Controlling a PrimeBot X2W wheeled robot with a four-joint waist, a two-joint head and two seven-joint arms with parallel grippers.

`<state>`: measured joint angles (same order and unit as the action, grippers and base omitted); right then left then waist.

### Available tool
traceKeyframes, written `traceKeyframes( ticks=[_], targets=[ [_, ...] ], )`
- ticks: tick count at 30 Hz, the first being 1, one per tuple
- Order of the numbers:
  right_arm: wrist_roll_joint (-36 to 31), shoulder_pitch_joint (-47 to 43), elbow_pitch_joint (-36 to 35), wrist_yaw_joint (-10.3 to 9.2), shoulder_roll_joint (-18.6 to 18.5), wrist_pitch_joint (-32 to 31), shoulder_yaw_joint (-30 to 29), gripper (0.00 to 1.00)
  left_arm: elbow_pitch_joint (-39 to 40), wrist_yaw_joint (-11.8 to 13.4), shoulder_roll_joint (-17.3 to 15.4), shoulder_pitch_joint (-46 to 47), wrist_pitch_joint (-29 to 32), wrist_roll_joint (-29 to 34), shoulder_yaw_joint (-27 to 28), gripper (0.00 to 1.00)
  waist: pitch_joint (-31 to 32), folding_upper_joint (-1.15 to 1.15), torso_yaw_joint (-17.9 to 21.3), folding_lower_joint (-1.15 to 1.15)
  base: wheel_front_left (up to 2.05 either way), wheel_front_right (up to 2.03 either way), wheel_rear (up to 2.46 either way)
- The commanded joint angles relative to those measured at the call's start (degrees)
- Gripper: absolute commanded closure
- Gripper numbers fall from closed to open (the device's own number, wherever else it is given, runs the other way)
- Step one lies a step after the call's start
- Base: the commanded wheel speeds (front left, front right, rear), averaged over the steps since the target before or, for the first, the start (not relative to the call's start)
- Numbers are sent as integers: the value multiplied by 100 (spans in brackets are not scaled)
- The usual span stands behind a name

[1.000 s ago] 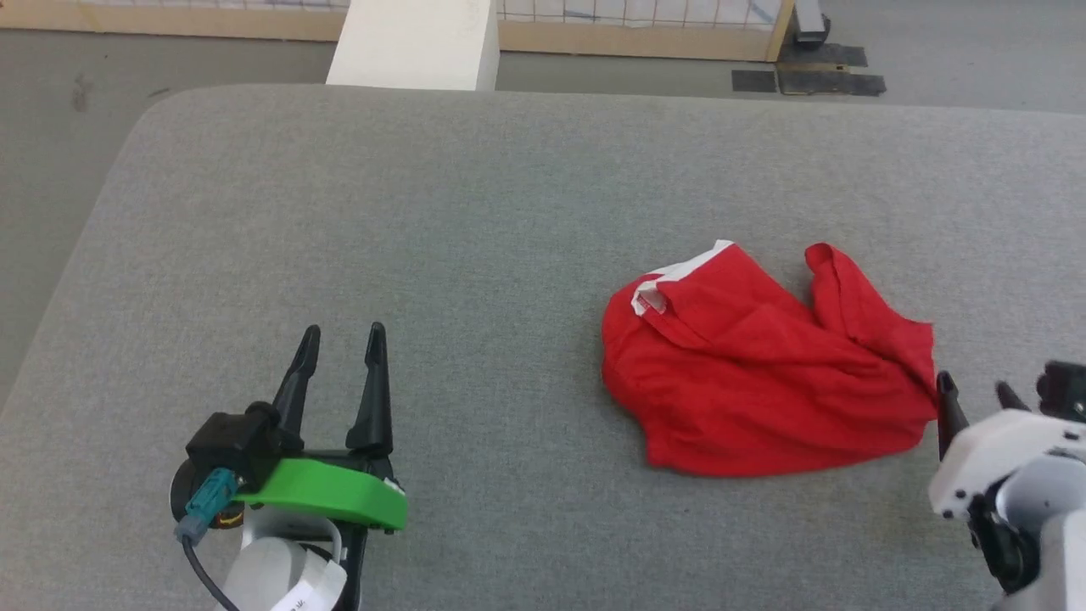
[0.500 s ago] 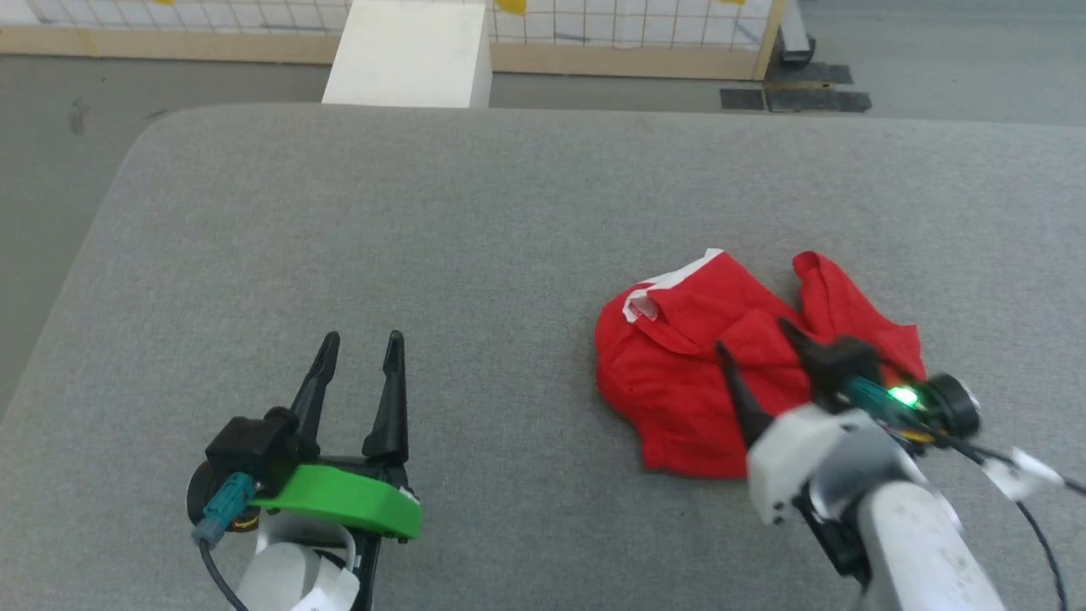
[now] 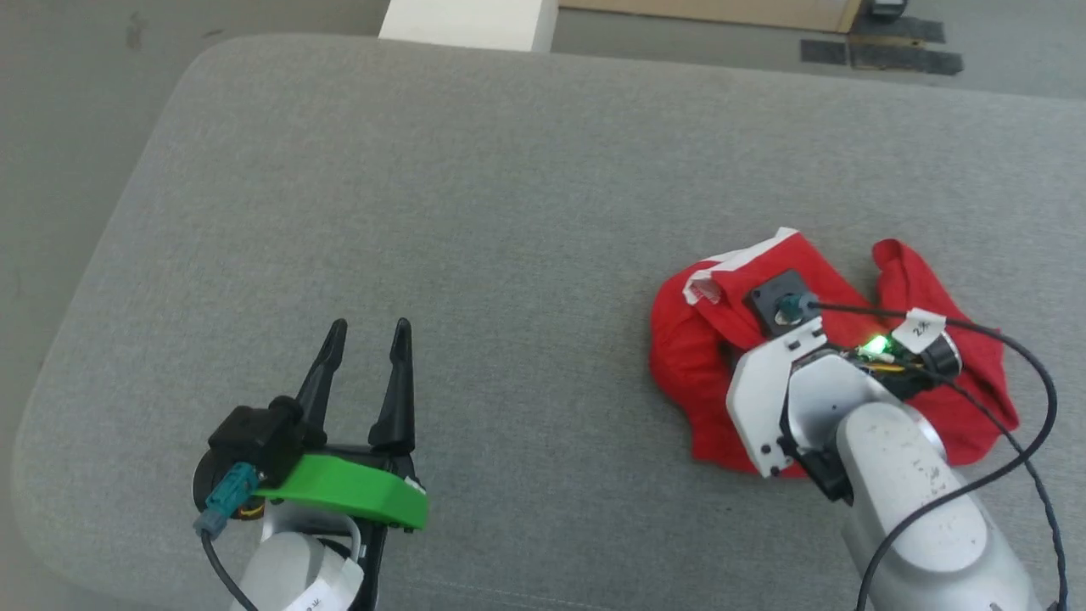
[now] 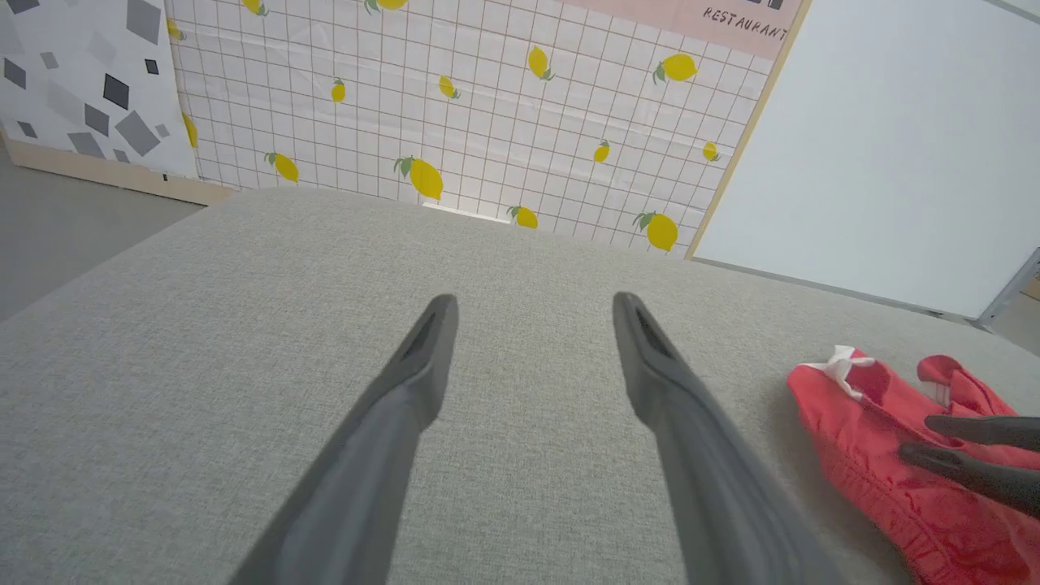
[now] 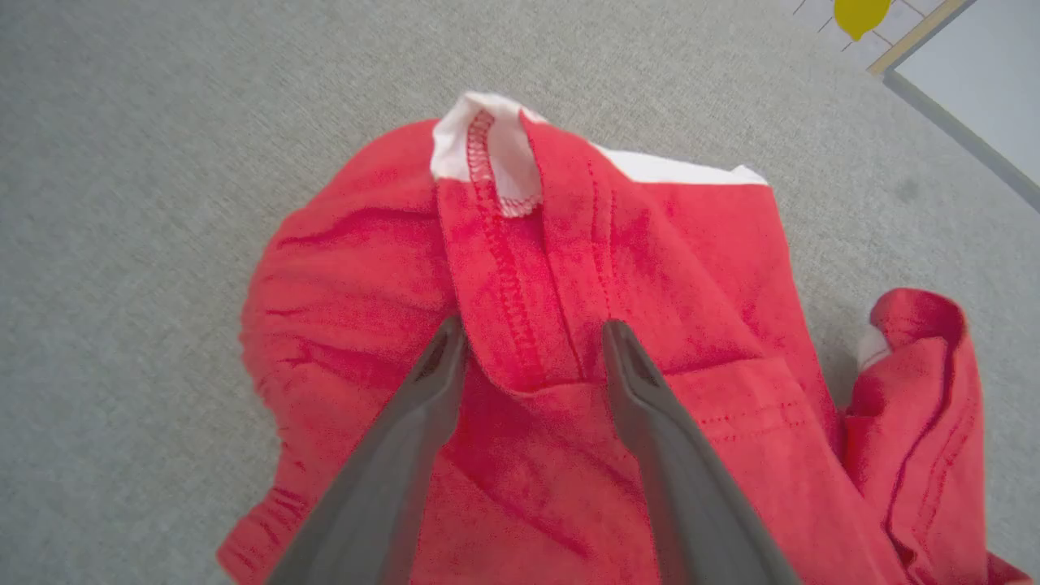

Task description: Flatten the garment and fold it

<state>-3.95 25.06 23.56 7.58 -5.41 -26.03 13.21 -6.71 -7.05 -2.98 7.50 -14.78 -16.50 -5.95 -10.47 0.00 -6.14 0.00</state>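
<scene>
1. Left gripper [image 3: 370,327]: jaws wide open, nothing between them, nothing touched. It hangs over bare grey padded table [image 3: 509,212], well apart from the cloth.
2. Right gripper [image 5: 532,325]: jaws open, fingers apart and pointing down onto the garment [image 3: 687,373]. A raised red fold with a stitched seam [image 5: 520,309] sits between the two fingers and is not pinched. Can't tell if the tips actually press the fabric.
3. Garment: crumpled red heap on the table's right side, unfolded, white trim [image 5: 487,142] showing at its far edge, under the right wrist in the head view.
</scene>
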Motion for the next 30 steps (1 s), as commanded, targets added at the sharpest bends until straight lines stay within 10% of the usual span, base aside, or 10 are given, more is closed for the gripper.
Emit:
traceKeyframes(
  ticks=[1, 2, 11, 20, 21, 22, 30],
  targets=[
    [-60, 105, 61, -9, -14, -50, -26, 82, 21, -5, 10, 98, -22, -37, 9, 0, -103, 0, -99, 0, 0, 0, 0],
    [-60, 137, 65, -9, -2, -18, -63, 100, 22, -2, 10, 100, -22, -38, 12, 0, -112, 0, -103, 0, 0, 0, 0],
    [207, 88, -299, -9, 136, 508, -829, 100, 27, 42, 11, 112, -22, -21, 85, 0, -12, 0, 62, 0, 0, 0, 0],
    [702, -912, -917, -9, 249, 760, -3187, 100, -4, 29, 11, -8, -22, 59, 141, 0, 232, 0, 346, 0, 0, 0, 0],
    [741, -1021, -917, -9, 250, 753, -3342, 72, -4, 27, 11, -15, -22, 66, 147, 0, 246, 0, 371, 0, 0, 0, 0],
    [785, -1145, -910, -9, 250, 749, -3494, 0, -3, 24, 11, -24, -22, 75, 152, 0, 260, 0, 400, 0, 0, 0, 0],
    [1029, -1739, -1301, -9, 252, 1509, -3686, 0, -20, 3, 11, -45, -22, 91, 159, 0, 322, 0, 504, 0, 0, 0, 0]
  ],
)
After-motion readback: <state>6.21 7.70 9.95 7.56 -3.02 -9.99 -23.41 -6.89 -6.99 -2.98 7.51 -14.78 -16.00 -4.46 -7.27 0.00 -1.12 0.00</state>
